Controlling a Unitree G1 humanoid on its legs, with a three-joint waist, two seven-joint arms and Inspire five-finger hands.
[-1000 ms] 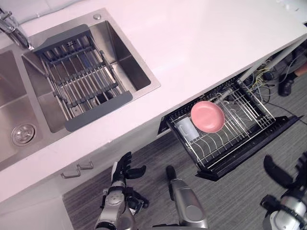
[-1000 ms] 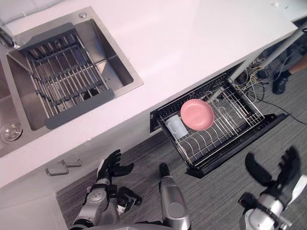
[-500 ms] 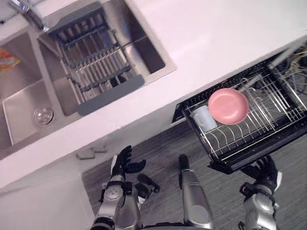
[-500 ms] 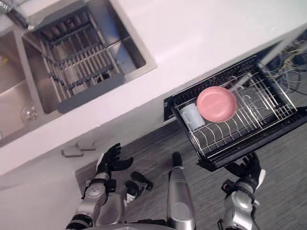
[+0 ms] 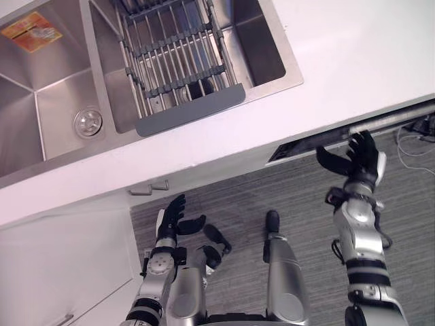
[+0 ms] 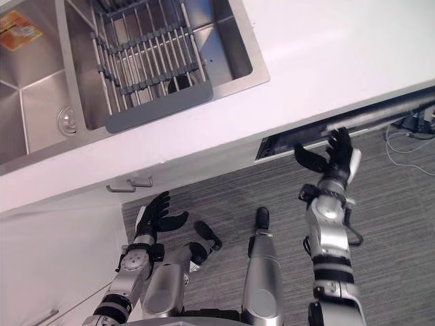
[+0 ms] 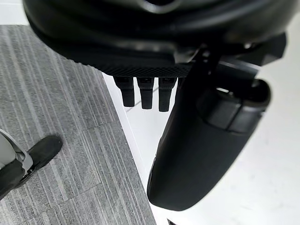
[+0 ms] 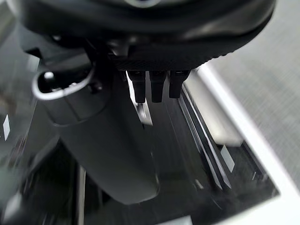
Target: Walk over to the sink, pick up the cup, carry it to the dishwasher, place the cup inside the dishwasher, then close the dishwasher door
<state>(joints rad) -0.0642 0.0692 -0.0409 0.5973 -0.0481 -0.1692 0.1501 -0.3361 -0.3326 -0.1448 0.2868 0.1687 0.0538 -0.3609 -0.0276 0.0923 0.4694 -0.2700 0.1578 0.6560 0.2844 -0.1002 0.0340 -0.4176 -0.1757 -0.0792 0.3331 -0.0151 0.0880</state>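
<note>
Hanging at lower left above the grey floor, the left hand is idle, fingers spread. At centre right the right hand, fingers straight and holding nothing, reaches the dishwasher door, now a narrow dark slot under the counter. Half a second ago its rack stood out, the cup beside a pink plate. The cup is hidden inside, so closing looks nearly done. At upper left lies the sink.

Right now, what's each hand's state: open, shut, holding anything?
Left hand: open, holding nothing.
Right hand: open, holding nothing, raised at the almost-shut dishwasher.
</note>
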